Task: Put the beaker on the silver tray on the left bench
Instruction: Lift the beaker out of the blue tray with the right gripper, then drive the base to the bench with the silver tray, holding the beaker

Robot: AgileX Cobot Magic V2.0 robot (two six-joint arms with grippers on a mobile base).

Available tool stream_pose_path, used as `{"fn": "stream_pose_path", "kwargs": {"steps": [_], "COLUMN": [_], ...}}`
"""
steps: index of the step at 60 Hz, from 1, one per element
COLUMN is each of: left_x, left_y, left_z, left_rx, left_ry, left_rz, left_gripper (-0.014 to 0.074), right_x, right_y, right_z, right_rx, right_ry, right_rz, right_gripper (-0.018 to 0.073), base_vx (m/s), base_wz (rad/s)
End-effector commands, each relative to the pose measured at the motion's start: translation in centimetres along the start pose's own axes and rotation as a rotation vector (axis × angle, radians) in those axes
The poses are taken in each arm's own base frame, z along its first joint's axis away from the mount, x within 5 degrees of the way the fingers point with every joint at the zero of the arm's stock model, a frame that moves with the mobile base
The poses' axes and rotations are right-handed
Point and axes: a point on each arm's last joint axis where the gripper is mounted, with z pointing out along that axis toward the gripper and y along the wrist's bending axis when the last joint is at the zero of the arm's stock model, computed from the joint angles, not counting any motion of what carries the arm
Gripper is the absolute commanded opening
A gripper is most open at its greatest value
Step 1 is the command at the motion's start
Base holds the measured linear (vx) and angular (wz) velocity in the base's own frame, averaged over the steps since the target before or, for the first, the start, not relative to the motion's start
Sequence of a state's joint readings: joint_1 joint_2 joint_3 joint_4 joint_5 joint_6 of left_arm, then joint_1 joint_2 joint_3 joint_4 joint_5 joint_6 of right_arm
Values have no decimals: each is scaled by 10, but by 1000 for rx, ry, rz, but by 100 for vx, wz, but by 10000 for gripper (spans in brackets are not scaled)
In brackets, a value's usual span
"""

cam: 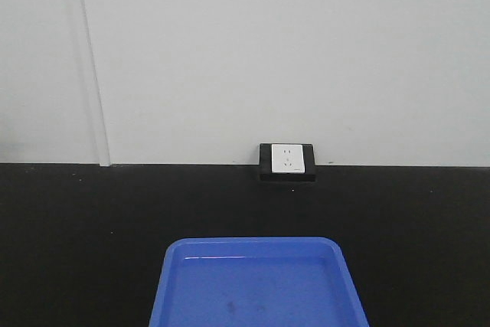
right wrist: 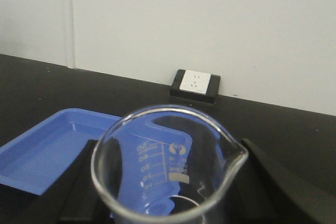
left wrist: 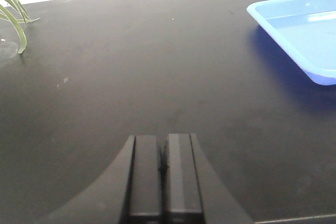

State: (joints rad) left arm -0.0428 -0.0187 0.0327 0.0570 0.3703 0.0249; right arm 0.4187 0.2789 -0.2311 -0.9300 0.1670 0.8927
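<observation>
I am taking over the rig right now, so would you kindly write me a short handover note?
Left gripper: shut, empty, low over the bare black bench top.
Right gripper: appears shut on the beaker, which is held up with the blue tray behind it, facing the wall socket.
Silver tray: in no view.
Done: the beaker is in the grip.
Left: find the silver tray on the left bench, carry the beaker over, set it down upright and release it.
</observation>
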Motion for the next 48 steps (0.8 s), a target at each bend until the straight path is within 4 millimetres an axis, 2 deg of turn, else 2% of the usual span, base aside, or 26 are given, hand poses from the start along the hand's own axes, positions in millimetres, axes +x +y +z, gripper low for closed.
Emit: {"fn": "stream_pose_path", "kwargs": {"steps": [1, 48], "left_x": [-1, -1], "left_y": [-1, -1], "left_z": [2, 2], "left_rx": [7, 7], "left_ry": [-64, -64], "left_rz": [-2, -2], "left_gripper": [1, 1], "right_x": [-10, -10], "right_y": [0, 0], "right_z": [-1, -1], "right_rx": [-7, -8], "right_ry": [-36, -37], "right_rz": [-6, -3], "right_gripper": [-11, -11], "base_vx": [0, 0], "base_wz": [0, 0]}}
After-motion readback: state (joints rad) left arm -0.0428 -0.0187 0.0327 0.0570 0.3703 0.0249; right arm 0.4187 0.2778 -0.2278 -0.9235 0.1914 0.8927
